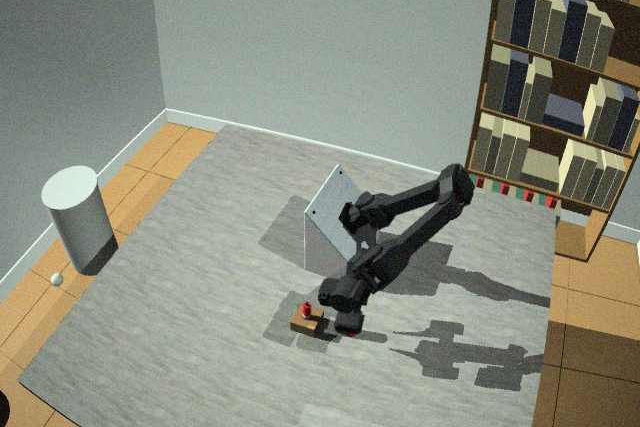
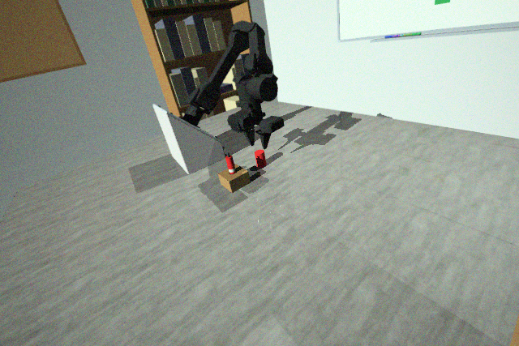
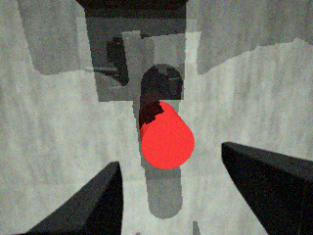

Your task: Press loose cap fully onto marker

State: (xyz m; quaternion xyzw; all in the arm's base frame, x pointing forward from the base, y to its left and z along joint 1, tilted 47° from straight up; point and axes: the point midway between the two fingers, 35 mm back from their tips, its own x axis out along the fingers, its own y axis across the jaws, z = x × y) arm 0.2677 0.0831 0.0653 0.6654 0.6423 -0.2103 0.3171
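Observation:
The red cap (image 1: 351, 334) (image 2: 260, 158) (image 3: 167, 142) stands upright on the table, to the right of the holder block. My gripper (image 2: 258, 146) (image 3: 171, 160) is open and empty, pointing down a little above the cap. In the wrist view the cap's round top shows between the two fingers. The red marker (image 1: 306, 310) (image 2: 229, 164) stands upright, uncapped with its dark tip up, in the wooden holder block (image 1: 302, 330) (image 2: 235, 183). In the top view the gripper body hides the fingertips and most of the cap.
A white sloped panel on a grey wedge (image 1: 323, 257) (image 2: 195, 149) stands behind the holder block, close to the arm. A bookshelf (image 1: 480, 143) (image 2: 144, 36) stands beyond the table. A grey cylinder (image 1: 80, 226) stands on the floor at the left in the top view.

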